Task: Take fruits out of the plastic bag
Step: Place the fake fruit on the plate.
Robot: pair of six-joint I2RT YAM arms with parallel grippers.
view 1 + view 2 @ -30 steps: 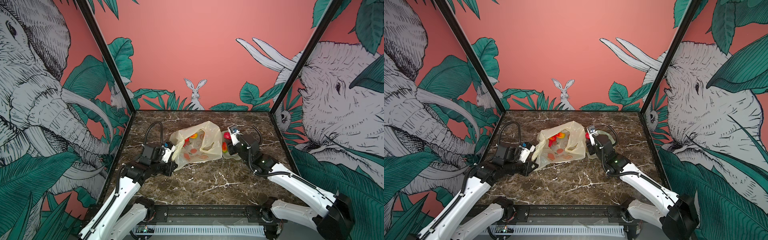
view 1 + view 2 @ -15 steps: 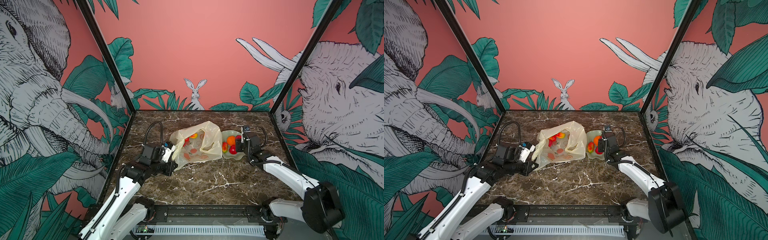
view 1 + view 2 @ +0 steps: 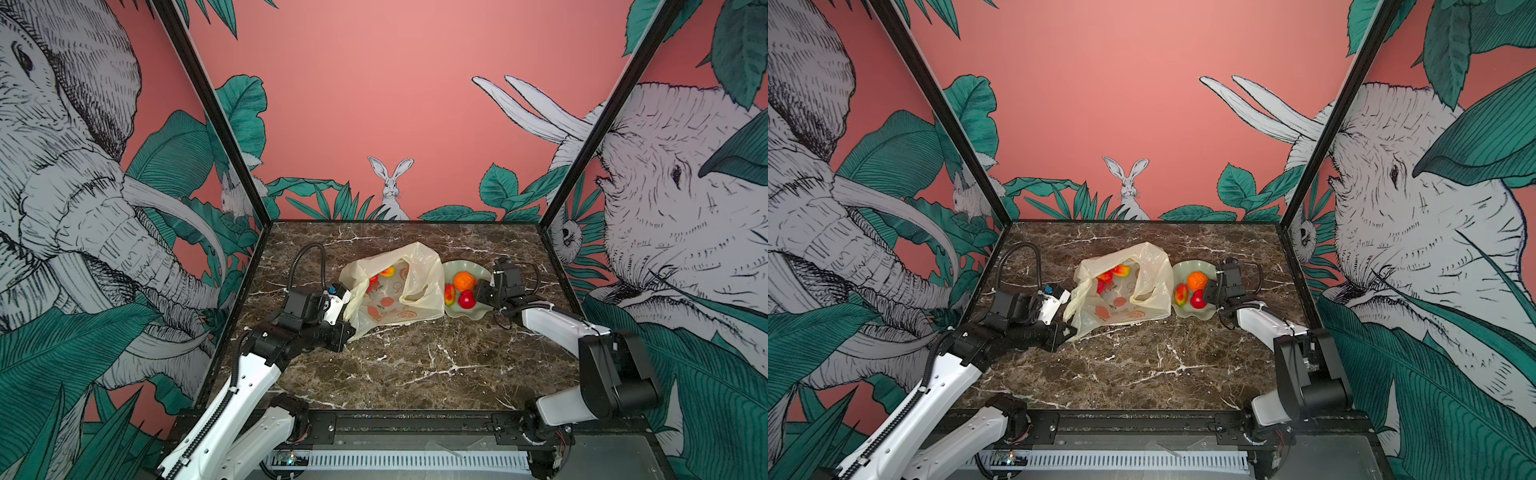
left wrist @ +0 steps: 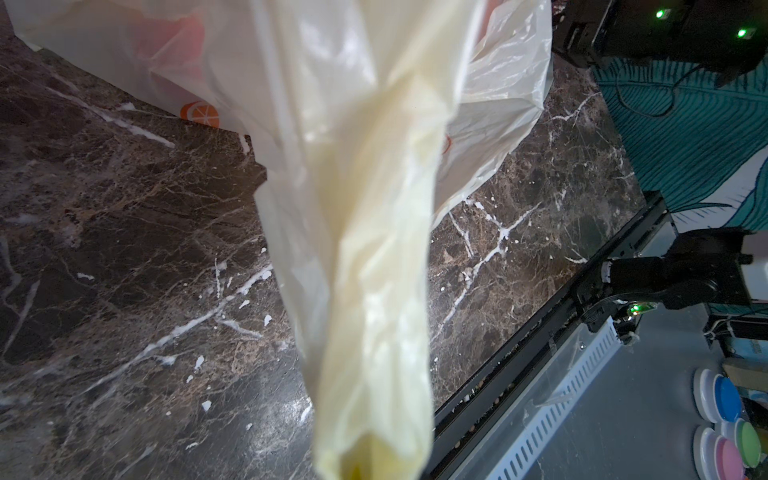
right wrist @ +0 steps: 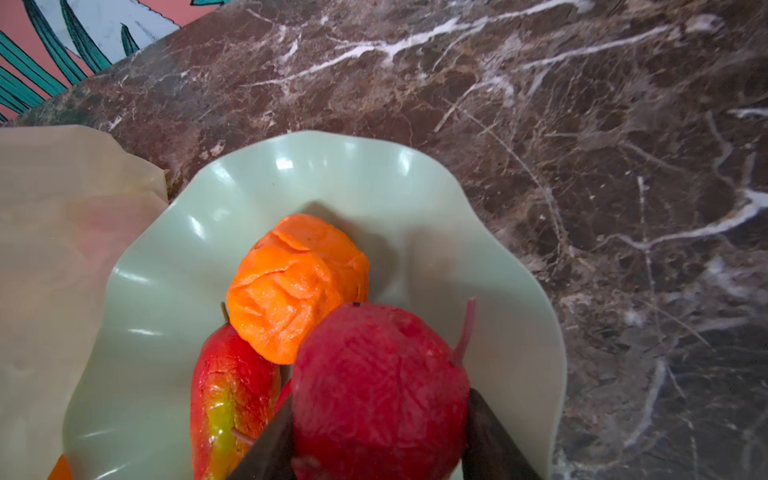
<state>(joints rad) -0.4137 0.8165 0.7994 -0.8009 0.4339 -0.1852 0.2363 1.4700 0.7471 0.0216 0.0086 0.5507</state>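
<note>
The plastic bag [image 3: 399,291] lies crumpled near the middle of the dark marble desk [image 3: 415,365], its mouth gaping upward and toward the left arm. It is pale yellow and thin, with orange-red fruit pictures printed on its side. The left tool [image 3: 348,328] is closed tight on a bunched handle [image 4: 374,291] of the bag at the bag's left edge. In the left wrist view that twisted strip of plastic runs straight from the lens up into the bag, taut and lifted off the desk.

Some fruits sit inside the bag, seen through the open mouth in both top views: a red-and-yellow one [image 3: 1119,271] toward the back and red ones [image 3: 1101,284] just beside it. How many lie deeper in cannot be told.

Just beside the bag, on the right arm's side and touching its plastic, stands a pale green dish [image 3: 471,314] with a wavy rim. In it lie an orange [image 5: 297,286] and a red-and-yellow oval fruit [image 5: 232,395], the two touching each other.

The right tool [image 3: 473,298] reaches over the dish from the right and grips a round red fruit [image 5: 378,382], one dark finger [image 5: 270,449] pressed on each side of it. This fruit has a thin stem and wrinkled skin. It sits low over the dish, against the orange. Whether it rests on the bottom of the dish cannot be told.
</note>
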